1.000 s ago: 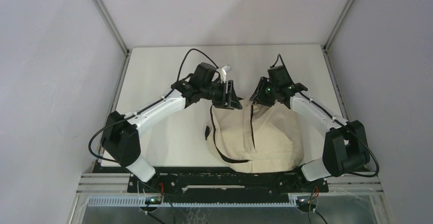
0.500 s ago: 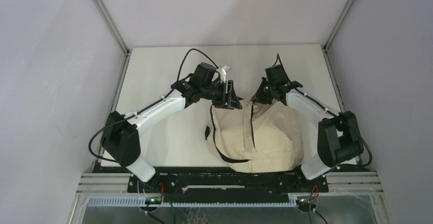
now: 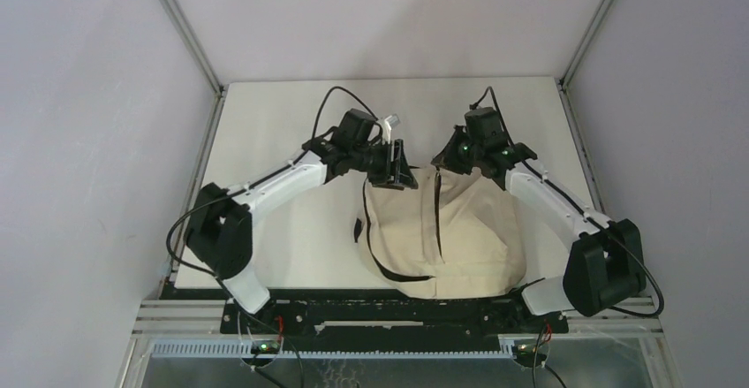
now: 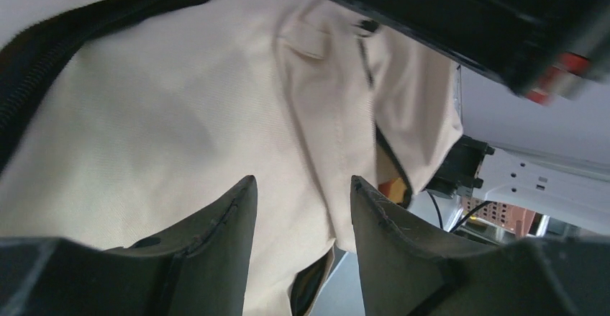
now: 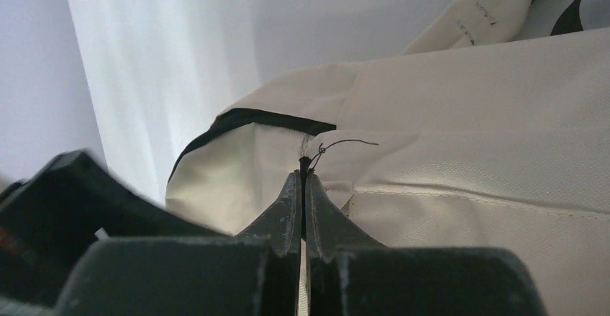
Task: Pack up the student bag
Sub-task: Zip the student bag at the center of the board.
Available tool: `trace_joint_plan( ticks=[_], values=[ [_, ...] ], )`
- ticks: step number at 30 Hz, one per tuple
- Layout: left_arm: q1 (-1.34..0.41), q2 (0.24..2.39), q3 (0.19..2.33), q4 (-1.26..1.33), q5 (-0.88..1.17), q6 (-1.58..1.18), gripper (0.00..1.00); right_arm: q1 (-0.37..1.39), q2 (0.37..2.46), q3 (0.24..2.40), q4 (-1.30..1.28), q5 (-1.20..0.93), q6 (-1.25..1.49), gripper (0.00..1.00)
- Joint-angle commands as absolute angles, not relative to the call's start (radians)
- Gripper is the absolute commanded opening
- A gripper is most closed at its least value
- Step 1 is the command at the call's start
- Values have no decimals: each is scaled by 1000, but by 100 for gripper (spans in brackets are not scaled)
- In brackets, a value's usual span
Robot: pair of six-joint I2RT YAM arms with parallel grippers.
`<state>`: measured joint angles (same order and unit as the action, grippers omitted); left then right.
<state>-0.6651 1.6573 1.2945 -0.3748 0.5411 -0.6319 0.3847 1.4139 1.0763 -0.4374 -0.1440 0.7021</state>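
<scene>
Pale surface (image 3: 274,140), boxed by grey walls (image 3: 88,96) with metal framing at the corners. Both arms reach in from the near edge and meet over the middle.

- Student bag (image 3: 468,229): cream canvas, lying slumped on the near centre-right of the surface, with its lower edge close to the arm bases. A black zipper line (image 3: 437,220) runs down its middle. Another curves down its left side and across its near part.
- Left end effector (image 3: 402,171): at the bag's far-left corner. In the left wrist view its fingers (image 4: 216,244) stand apart, with a fold of cream canvas lying in the gap. I cannot tell whether the pads press the cloth. Black zipper tape crosses the upper left of that view.
- Right end effector (image 3: 444,163): at the bag's far edge, just beside the left one. In the right wrist view its fingers (image 5: 288,201) are pinched tight together. A small black tab (image 5: 304,163) on the bag's edge is caught at their tips, and a loose thread curls from it.
- Black binding (image 5: 266,120) edges the canvas flap just behind the tab.
</scene>
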Motion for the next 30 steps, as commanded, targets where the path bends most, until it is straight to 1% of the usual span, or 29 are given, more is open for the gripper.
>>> trace_joint_plan(
  ticks=[1, 7, 16, 24, 30],
  values=[
    [-653, 1723, 1356, -324, 594, -666, 55, 401, 1362, 1123, -401, -162, 678, 0],
    [-653, 1782, 1386, -267, 644, -718, 55, 420, 1349, 1122, -425, -167, 678, 0],
    [-655, 1785, 1372, -170, 702, -772, 56, 428, 1342, 1115, -437, -152, 674, 0],
    [-653, 1783, 1347, -159, 701, -779, 54, 427, 1311, 1085, -451, -157, 674, 0],
    [-651, 1777, 1323, -139, 704, -785, 53, 417, 1280, 1056, -450, -220, 666, 0]
  ],
)
